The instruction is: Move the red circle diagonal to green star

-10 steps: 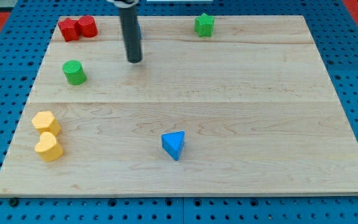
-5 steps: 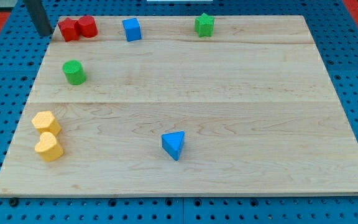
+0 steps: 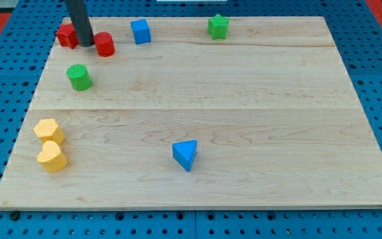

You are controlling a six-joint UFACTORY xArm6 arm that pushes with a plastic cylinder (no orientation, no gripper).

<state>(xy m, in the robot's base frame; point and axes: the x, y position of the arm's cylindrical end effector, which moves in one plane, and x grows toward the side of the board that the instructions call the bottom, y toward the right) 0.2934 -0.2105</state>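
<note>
The red circle (image 3: 104, 44) sits near the board's top left, just right of my tip (image 3: 86, 44). The dark rod comes down from the view's top between the red circle and a red star-like block (image 3: 65, 35), which lies to the tip's left. The green star (image 3: 218, 26) stands at the top edge, well to the right of the red circle. My tip appears to touch the red circle's left side.
A blue cube (image 3: 140, 31) lies between the red circle and the green star. A green cylinder (image 3: 79, 77) is below the tip. Two yellow blocks (image 3: 50, 131) (image 3: 52, 157) sit at the left edge. A blue triangle (image 3: 186, 154) is at lower centre.
My tip swung from the board's middle top out past the top left corner, then came in between the two red blocks. The red circle slid right and slightly down; the red star shifted left.
</note>
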